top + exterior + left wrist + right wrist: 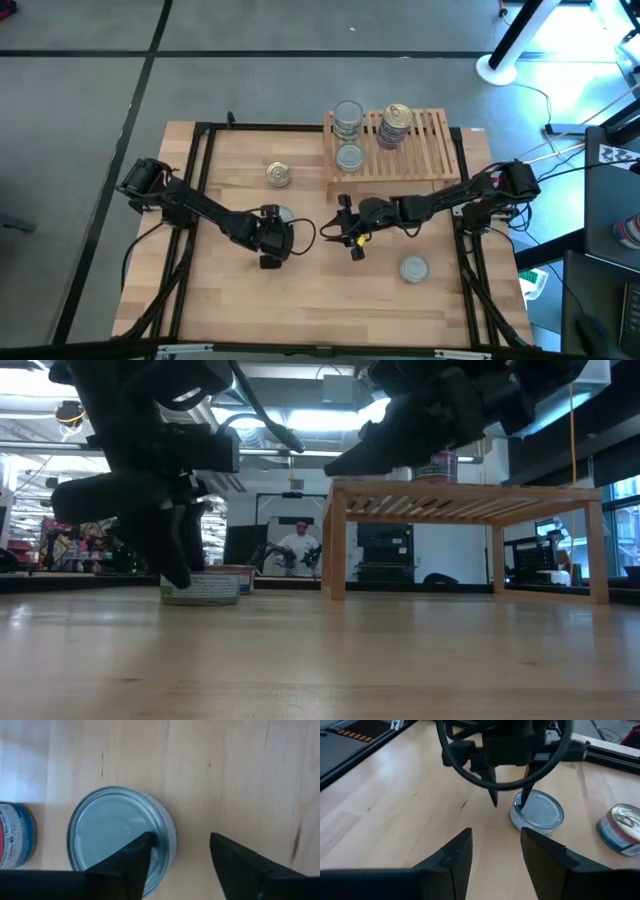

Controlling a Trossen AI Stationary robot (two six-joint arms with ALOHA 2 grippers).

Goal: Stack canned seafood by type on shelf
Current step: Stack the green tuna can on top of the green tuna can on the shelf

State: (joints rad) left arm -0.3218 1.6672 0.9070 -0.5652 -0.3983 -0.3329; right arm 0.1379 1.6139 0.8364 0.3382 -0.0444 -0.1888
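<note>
At centre left of the high view our left gripper (pixel 272 243) hangs over a silver-topped tin (pixel 120 837), fingers spread, one tip touching the lid and the other outside the wall, so the grasp looks off-centre. A gold-topped tin (pixel 279 175) waits above it. At centre, our right gripper (pixel 349 232) is moving, fingers parted, holding nothing. Upper right, the shelf (pixel 440 150) carries sorted tins.

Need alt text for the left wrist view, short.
Looking down past the left gripper, its open jaws straddle the rim of a silver-topped can standing on the wood table: one finger over the lid, the other outside the can wall. The edge of a second, blue-labelled can shows beside it.
</note>
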